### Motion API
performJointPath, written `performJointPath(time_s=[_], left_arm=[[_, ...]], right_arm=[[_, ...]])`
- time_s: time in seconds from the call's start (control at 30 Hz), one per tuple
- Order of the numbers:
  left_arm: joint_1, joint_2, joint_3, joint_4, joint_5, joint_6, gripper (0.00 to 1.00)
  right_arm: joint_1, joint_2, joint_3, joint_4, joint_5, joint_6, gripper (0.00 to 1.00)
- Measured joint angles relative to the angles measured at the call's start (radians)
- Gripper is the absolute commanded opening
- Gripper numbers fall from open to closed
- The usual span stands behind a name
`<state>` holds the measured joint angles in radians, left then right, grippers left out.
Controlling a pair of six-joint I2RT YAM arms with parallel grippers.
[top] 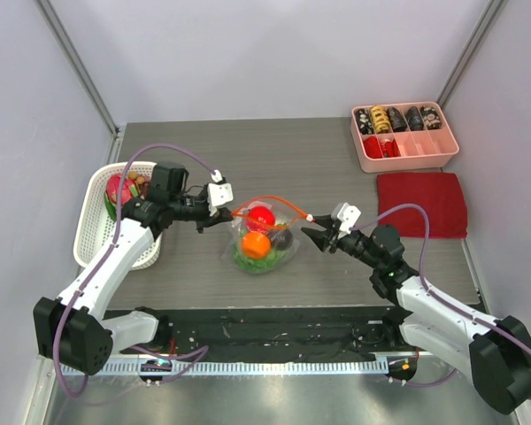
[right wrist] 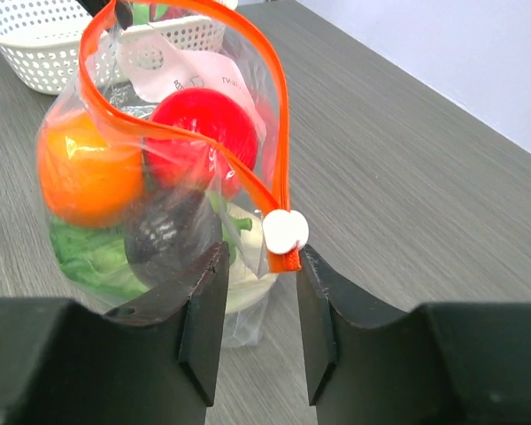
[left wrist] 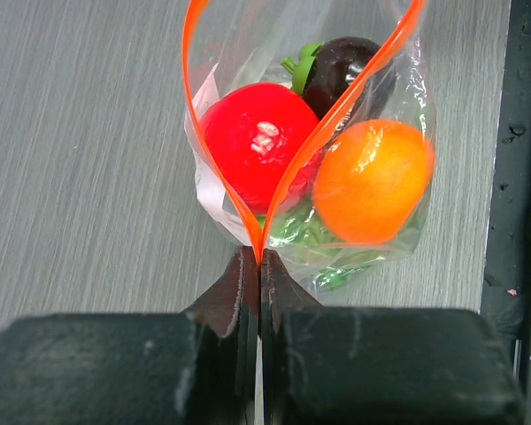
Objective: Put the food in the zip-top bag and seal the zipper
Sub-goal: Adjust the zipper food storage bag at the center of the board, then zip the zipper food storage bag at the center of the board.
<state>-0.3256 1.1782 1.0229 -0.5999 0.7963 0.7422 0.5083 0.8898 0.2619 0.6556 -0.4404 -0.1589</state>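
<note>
At bag mouth, mid-table: past loading and into sealing, by judgement.
Found left gripper (left wrist: 259, 257) pinched shut on one zipper (right wrist: 274, 106) end; right gripper (right wrist: 261, 257) with jaws parted, straddling white slider (right wrist: 286, 232), apparently clear of both pads. Noted zipper gaping in a loop; bag (right wrist: 203, 75) between arms, holding red fruit (left wrist: 258, 133), orange fruit (left wrist: 372, 181), lettuce (right wrist: 88, 257). Next, likely: close on slider, hold left end firm, draw slider along zipper.

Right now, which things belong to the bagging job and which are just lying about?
Job: zip-top bag, zipper, red fruit, orange fruit, lettuce, left gripper pinching the zipper end, right gripper open around its slider.
Lying about: white basket, dragon fruit, pink tray, red cloth.
</note>
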Motion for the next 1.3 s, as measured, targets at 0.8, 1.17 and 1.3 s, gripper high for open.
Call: performJointPath(time_s=[0.8,1.17,1.3], left_arm=[[0.017,-0.014,0.137,0.031,-0.011,-0.164,0.84],[-0.286,0.126,0.464,-0.066,0.010,-0.092,0.60],[-0.345,0.177,0.433,-0.061,0.013,-0.077,0.48]], right_arm=[[-0.002,-0.026,0.053,-0.072,-0.151,-0.105,0.01],[-0.002,-0.073,0.249,-0.424,-0.285,-0.303,0.01],[-0.002,-0.088,0.287,-0.520,-0.308,-0.354,0.01]])
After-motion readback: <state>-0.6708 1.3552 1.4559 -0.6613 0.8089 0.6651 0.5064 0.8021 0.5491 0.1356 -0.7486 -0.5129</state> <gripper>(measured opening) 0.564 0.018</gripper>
